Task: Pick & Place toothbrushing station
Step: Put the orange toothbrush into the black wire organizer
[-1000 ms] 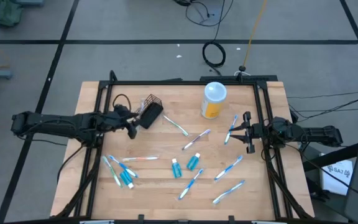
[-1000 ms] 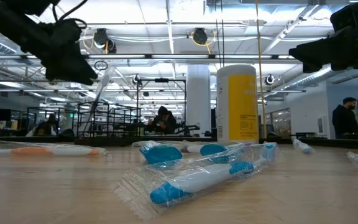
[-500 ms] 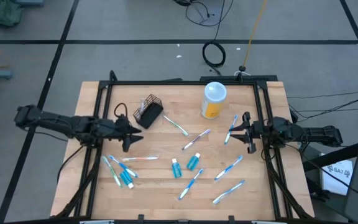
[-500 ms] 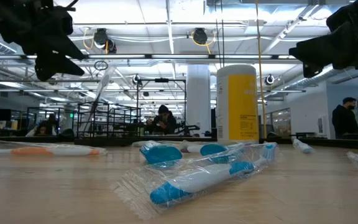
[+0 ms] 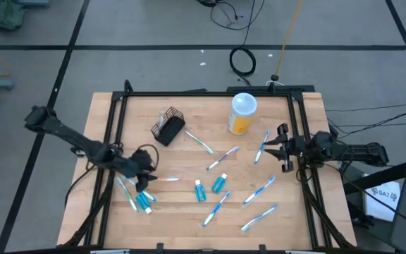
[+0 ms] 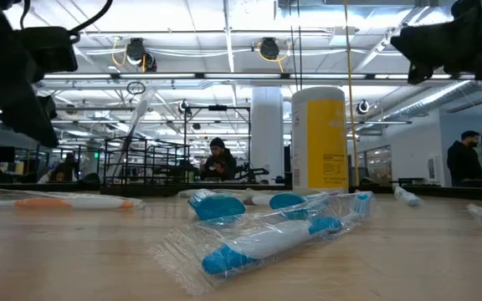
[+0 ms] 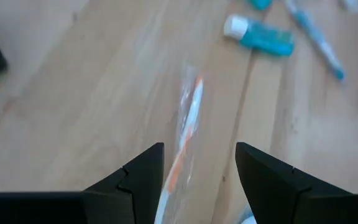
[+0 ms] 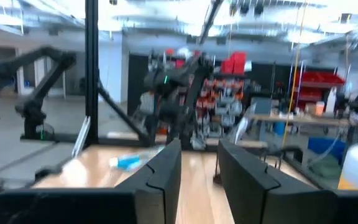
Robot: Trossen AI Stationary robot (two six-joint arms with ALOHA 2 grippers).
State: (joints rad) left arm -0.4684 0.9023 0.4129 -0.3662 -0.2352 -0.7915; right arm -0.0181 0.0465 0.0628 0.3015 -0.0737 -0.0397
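The left tool [image 5: 146,180] hangs low over the left part of the wooden surface [image 5: 189,212], its fingers [image 7: 135,180] partly apart and holding nothing. Directly under them, in the left wrist view, lies an orange-and-white wrapped brush [image 7: 188,124], lined up with the gap between the fingers. The same brush [image 5: 162,180] shows from above just beside the tool, next to a loose cluster of blue brushes and a teal tube [image 5: 143,200] near the surface's left front.

Farther back, the black mesh basket [image 5: 168,127] stands upright, well apart from the left tool.

Around the middle, two teal tubes with white caps [image 5: 219,183] sit side by side, with wrapped blue-and-white brushes [image 5: 222,158] scattered about them at varied angles. In the low view, one wrapped brush [image 6: 274,238] lies nearest the camera, flat on the wood.

A yellow canister with a white lid [image 5: 242,113] stands upright toward the back, right of centre.

At the right edge, the right tool [image 5: 283,148] is held above the surface near a blue brush [image 5: 262,146], its fingers [image 8: 160,174] partly apart with nothing between them. More brushes [image 5: 259,189] lie toward the right front.

Beyond the surface, a person [image 6: 217,159] sits in the room, and another person [image 6: 465,159] stands at far right.
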